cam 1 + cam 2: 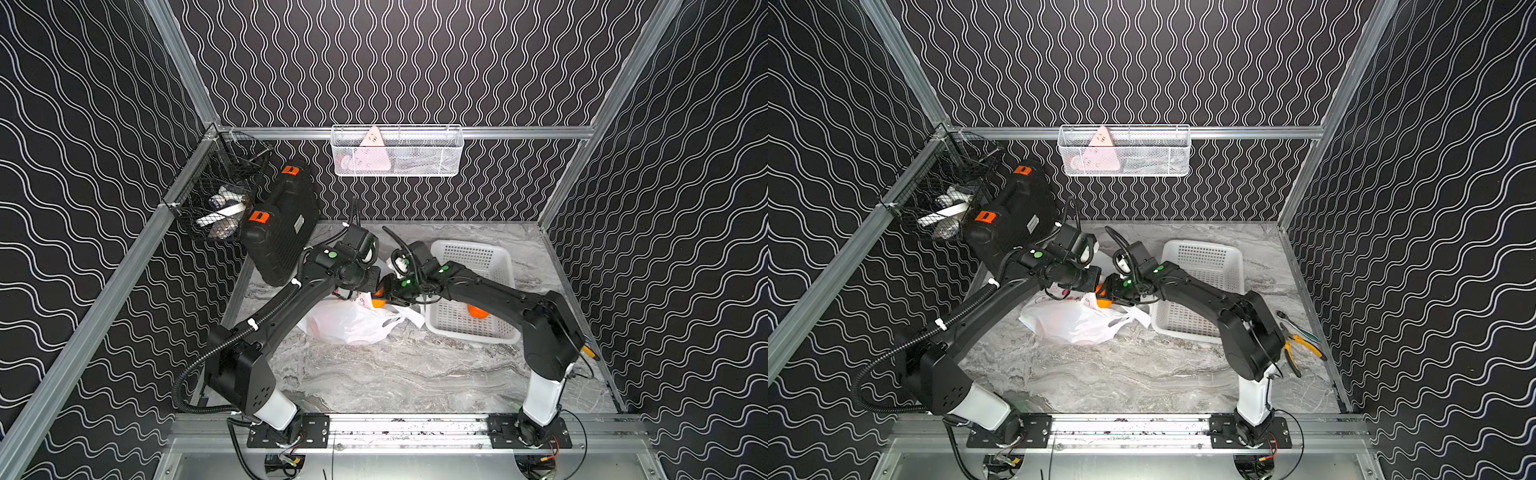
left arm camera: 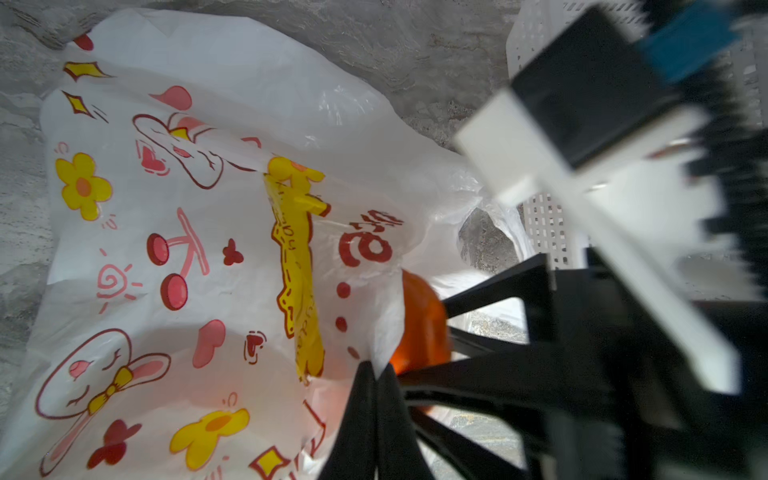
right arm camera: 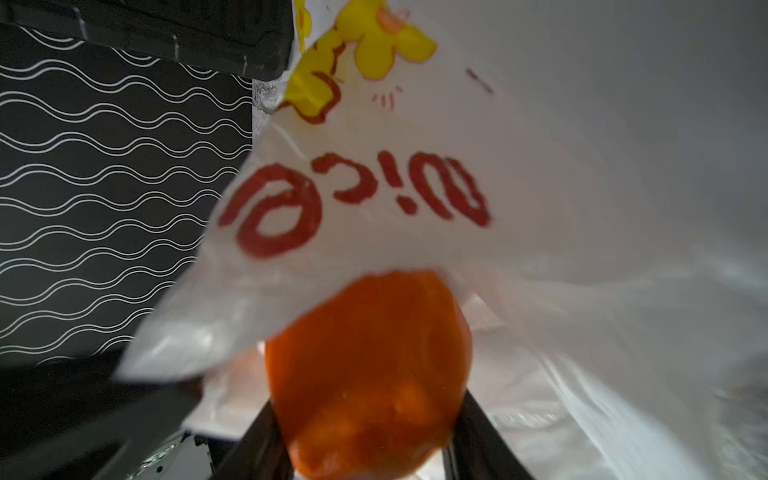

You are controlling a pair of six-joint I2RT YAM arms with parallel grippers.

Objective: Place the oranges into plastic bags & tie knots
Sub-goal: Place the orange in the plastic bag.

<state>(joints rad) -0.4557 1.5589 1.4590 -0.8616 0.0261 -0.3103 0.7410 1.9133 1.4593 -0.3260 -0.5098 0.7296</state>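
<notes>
Starting far left: a black wire basket (image 1: 212, 199) hangs on the frame, and a black hard case (image 1: 282, 224) leans on the wall next to it. The left jaws are pressed fully together, with the fingertips (image 2: 365, 386) pinching the mouth edge of the plastic bag (image 2: 187, 249) and holding that flap up.

The bag is white and crinkly, with yellow flowers, pink rabbits and red cherries printed on it. In both top views it lies slumped on the marble tabletop (image 1: 395, 374), mid-scene between the two arms (image 1: 349, 326) (image 1: 1073, 322). One handle loop (image 1: 409, 318) lies flat on the side toward the basket.

Just right of the flap, the right jaws are about half open and clamped on an orange (image 3: 365, 365), with a black finger (image 3: 257, 449) on each side of it. This held orange (image 2: 419, 328) is at the bag's mouth, its top tucked under the raised flap. I can't tell if it touches the tabletop.

Further right, a white perforated basket (image 1: 473, 257) sits on the tabletop with its near corner just beside the bag. A second orange (image 1: 477, 311) is inside it, partly hidden by the right arm. At the far right, yellow-handled pliers (image 1: 1300, 345) lie by the wall. On the back rail above hangs a white mesh basket (image 1: 397, 151).
</notes>
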